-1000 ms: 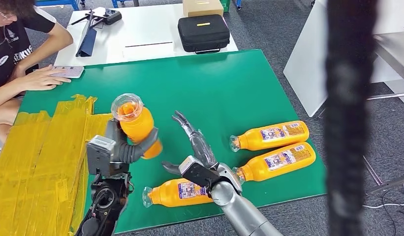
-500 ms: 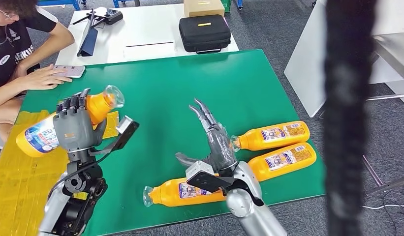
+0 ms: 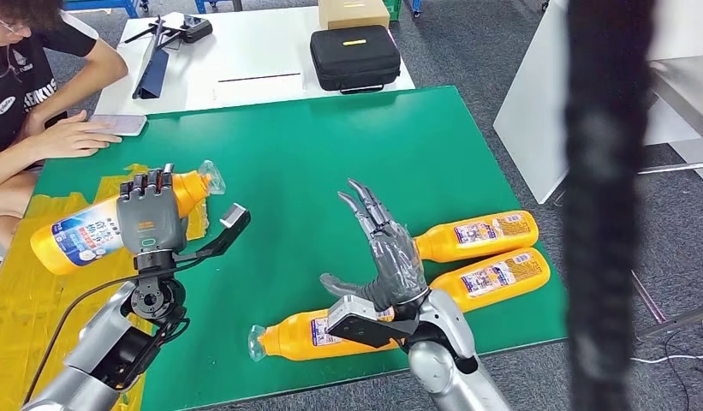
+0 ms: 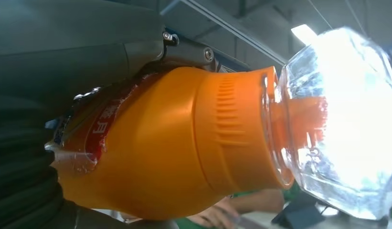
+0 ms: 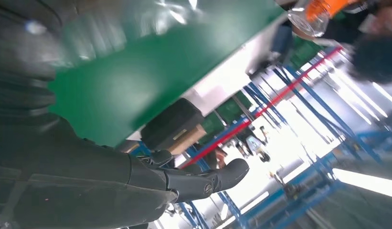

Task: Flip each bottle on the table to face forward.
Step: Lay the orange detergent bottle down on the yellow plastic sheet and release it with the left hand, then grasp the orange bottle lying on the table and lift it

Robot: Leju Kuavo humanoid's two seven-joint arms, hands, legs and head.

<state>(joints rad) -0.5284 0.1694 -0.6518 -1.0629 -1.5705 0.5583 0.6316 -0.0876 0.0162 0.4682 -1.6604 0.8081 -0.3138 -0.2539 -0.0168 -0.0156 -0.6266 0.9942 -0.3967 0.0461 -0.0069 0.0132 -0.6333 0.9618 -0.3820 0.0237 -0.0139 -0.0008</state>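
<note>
Green table [image 3: 348, 145], left hand [image 3: 151, 218] gripping orange labelled bottle [image 3: 82, 235] sideways, right hand [image 3: 386, 253] spread, empty

Robotics lab or workshop: green-topped work table [image 3: 399, 145], black zippered equipment case [image 3: 354, 56], blue metal racking [image 5: 299, 90], grey carpet floor [image 3: 467, 43].

Your robot's arms are silver metal tubes with round black joints, and a thin dark cable runs along the left arm [image 3: 104, 342]. The left hand [image 3: 151, 218] has a grey back and dark ribbed fingers, with a small green mark near its wrist. The right hand [image 3: 386, 253] is dark grey, with slim pointed fingers and a black block at its wrist.
</note>
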